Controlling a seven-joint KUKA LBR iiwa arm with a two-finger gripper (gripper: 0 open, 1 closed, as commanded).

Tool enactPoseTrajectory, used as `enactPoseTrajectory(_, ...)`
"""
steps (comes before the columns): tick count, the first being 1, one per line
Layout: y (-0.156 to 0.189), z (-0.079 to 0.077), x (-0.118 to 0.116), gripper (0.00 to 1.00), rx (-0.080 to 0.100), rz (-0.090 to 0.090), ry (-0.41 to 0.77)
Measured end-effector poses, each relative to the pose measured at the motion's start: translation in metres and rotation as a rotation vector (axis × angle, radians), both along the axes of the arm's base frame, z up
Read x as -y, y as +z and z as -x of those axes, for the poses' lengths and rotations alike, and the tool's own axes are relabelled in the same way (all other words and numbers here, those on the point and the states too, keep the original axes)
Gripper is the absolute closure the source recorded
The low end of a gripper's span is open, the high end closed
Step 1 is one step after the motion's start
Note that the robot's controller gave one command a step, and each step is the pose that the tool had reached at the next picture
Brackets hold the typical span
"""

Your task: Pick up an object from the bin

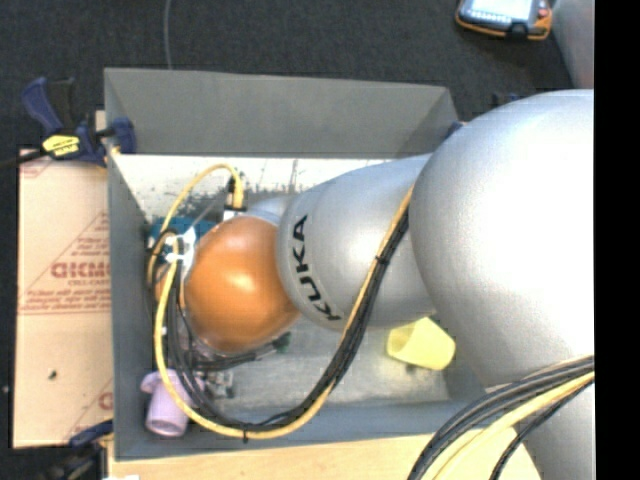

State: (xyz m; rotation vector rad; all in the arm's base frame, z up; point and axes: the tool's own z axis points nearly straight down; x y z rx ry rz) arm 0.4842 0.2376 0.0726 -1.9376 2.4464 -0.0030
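My gripper (208, 372) shows as a dark body just below the orange cover, low over the bin's front left part. A lilac plastic tube-shaped piece (164, 410) lies in the front left corner, just left of and below the gripper; I cannot tell whether they touch. A small dark green bit (284, 343) peeks out at the cover's lower right edge. What lies directly under the gripper is hidden by the cover.
A pale yellow cup (421, 346) lies on its side at the front right, close under the arm. Blue and teal things (163, 240) sit against the left wall behind the cables. The arm covers most of the bin's middle and right.
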Motion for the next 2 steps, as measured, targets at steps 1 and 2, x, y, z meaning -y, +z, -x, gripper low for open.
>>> enactPoseTrajectory(1,0.027,0.004,0.002,1.00,-0.013,0.007,-0.002)
enactPoseTrajectory(2,0.063,0.002,0.002,1.00,-0.008,0.005,-0.004)
